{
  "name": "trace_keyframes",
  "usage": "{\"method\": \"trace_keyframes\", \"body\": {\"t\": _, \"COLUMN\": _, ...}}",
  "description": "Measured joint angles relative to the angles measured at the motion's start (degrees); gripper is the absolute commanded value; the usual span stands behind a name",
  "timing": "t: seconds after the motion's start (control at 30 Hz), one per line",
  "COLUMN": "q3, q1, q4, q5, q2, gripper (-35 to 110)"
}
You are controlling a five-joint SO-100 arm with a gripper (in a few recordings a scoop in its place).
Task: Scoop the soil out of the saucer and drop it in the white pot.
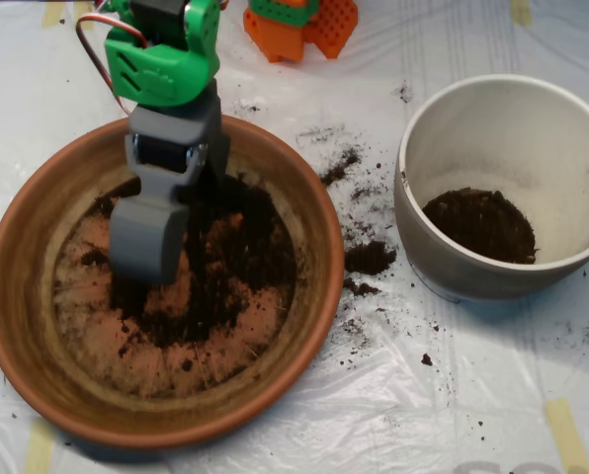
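Hovering over the saucer point(38, 326), the scoop point(146, 242) is above the soil point(230, 267)

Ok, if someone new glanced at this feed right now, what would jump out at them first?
Probably the big terracotta saucer on the left, with the grey scoop on its green arm above the dark soil spread over the dish's floor. Next, the white pot on the right, with a small heap of soil at its bottom. Between them, spilled crumbs dot the plastic sheet.
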Motion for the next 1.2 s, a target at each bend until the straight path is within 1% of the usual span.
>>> {"method": "trace_keyframes", "body": {"t": 0.1, "q3": -2.55, "q1": 2.02, "q4": 1.76, "q5": 0.18, "q2": -5.27, "gripper": 47}}
{"method": "trace_keyframes", "body": {"t": 0.2, "q3": -8.61, "q1": 3.34, "q4": 5.19, "q5": -1.14, "q2": -12.30, "gripper": 47}}
{"method": "trace_keyframes", "body": {"t": 0.33, "q3": -15.91, "q1": 5.45, "q4": 6.86, "q5": -1.76, "q2": -19.60, "gripper": 47}}
{"method": "trace_keyframes", "body": {"t": 0.53, "q3": -22.76, "q1": 5.98, "q4": 7.82, "q5": -6.86, "q2": -25.31, "gripper": 46}}
{"method": "trace_keyframes", "body": {"t": 0.7, "q3": -28.39, "q1": 5.80, "q4": 11.16, "q5": -10.28, "q2": -30.67, "gripper": 44}}
{"method": "trace_keyframes", "body": {"t": 0.8, "q3": -32.70, "q1": 6.42, "q4": 14.33, "q5": -12.04, "q2": -33.49, "gripper": 42}}
{"method": "trace_keyframes", "body": {"t": 0.97, "q3": -36.65, "q1": 8.00, "q4": 16.17, "q5": -15.29, "q2": -35.33, "gripper": 38}}
{"method": "trace_keyframes", "body": {"t": 1.13, "q3": -36.47, "q1": 10.02, "q4": 15.82, "q5": -18.81, "q2": -35.16, "gripper": 31}}
{"method": "trace_keyframes", "body": {"t": 1.2, "q3": -35.16, "q1": 10.28, "q4": 13.71, "q5": -20.13, "q2": -34.19, "gripper": 30}}
